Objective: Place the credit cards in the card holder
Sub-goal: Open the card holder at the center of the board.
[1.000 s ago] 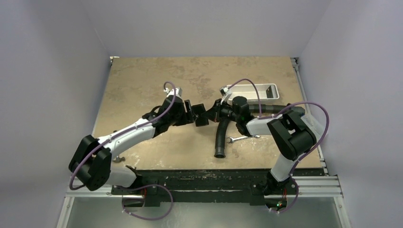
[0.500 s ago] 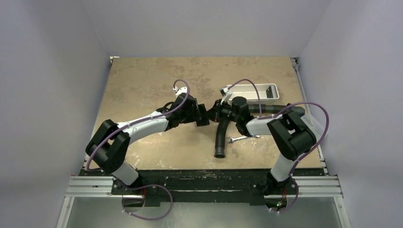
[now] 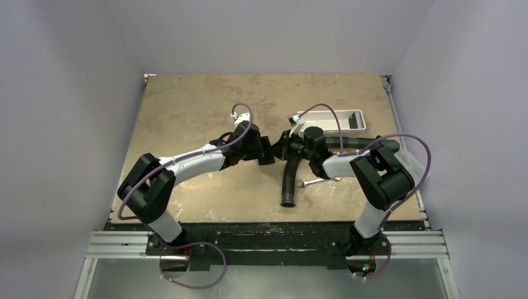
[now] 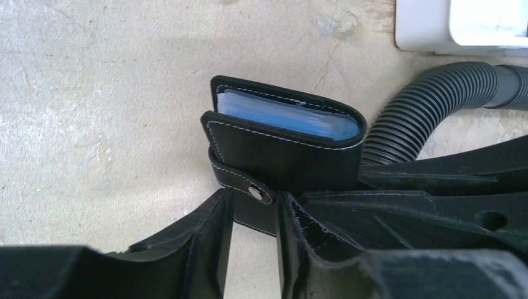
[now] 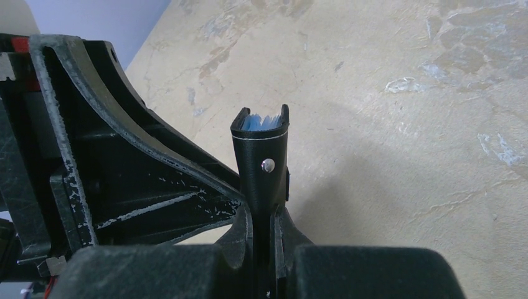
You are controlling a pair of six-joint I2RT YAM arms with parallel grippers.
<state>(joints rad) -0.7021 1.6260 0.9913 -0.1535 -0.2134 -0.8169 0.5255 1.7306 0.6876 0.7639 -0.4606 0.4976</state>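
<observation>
**Holder held by the right gripper, plastic sleeves inside**

The holder (image 4: pixel 292 152) was at mid-surface (image 3: pixel 187 106), folded over with its open edge showing. Thin pale blue plastic sleeves sat between its two black covers. I could not count them, and only their edges showed. From the right wrist view the same blue edges peeked out of the holder's far end, above the stud (image 5: pixel 268 164).

The white tray (image 3: pixel 336 130) lay further back on the right. Its inside was too small to read from above, and the left wrist view caught only one corner. A black hose (image 3: pixel 289 180) ran from behind the holder toward me, with a wrench (image 3: pixel 316 182) just to its right.

The right gripper (image 5: pixel 264 218) was clamped on the holder's near edge, holding it on edge. I could not tell whether the holder touched the surface.

The left gripper (image 4: pixel 254 202) had its jaws narrow, either side of the strap (image 4: pixel 240 184). I could not tell whether they pinched it.

The left arm stretched low from its base toward the centre. The right arm was folded, elbow high near the right edge and forearm running back left. The two grippers met nose to nose.
</observation>
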